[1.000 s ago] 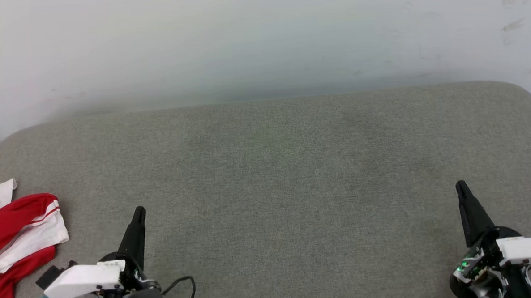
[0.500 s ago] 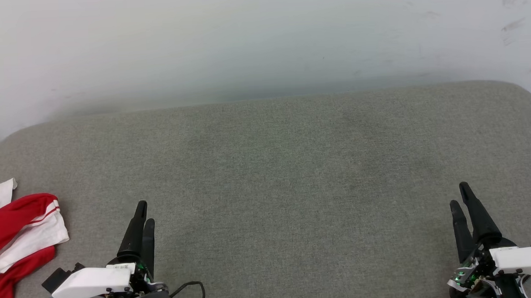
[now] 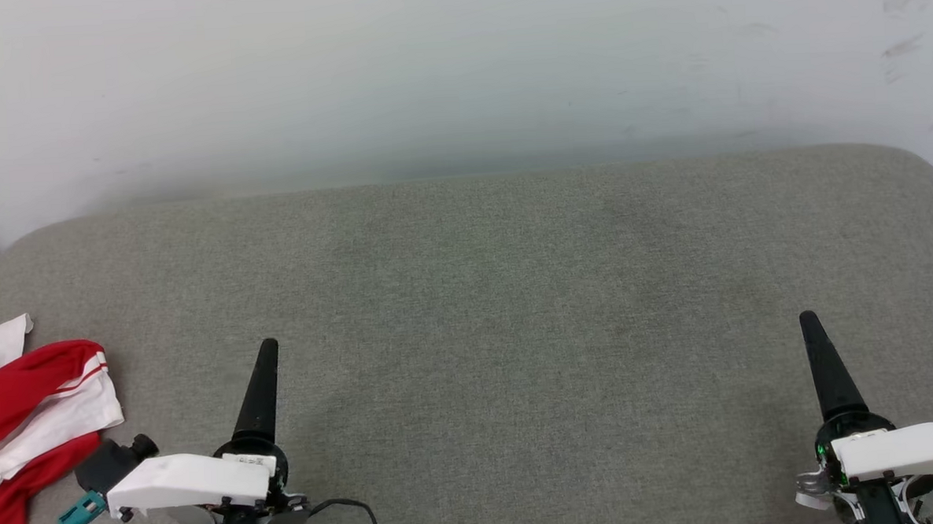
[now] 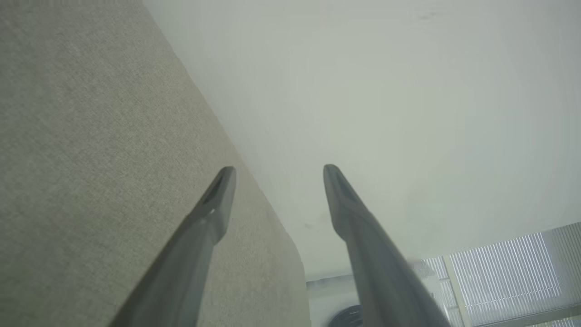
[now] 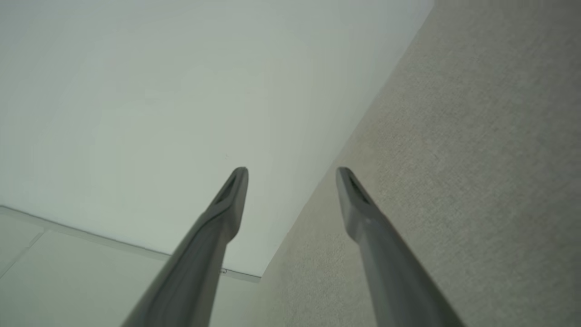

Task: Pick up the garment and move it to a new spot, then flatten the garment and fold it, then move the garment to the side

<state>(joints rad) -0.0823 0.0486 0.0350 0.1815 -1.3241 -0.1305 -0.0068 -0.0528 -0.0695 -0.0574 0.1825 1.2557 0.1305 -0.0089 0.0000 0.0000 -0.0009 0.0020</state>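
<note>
Garment [image 3: 32, 415] is lying bunched at the cushion's [image 3: 515, 291] left edge, untouched, near the left gripper [image 4: 278, 170]. Left gripper and right gripper [image 5: 292, 171], pressed together a second ago, are now standing spread, empty. Judged: pick-up is only beginning.
</note>
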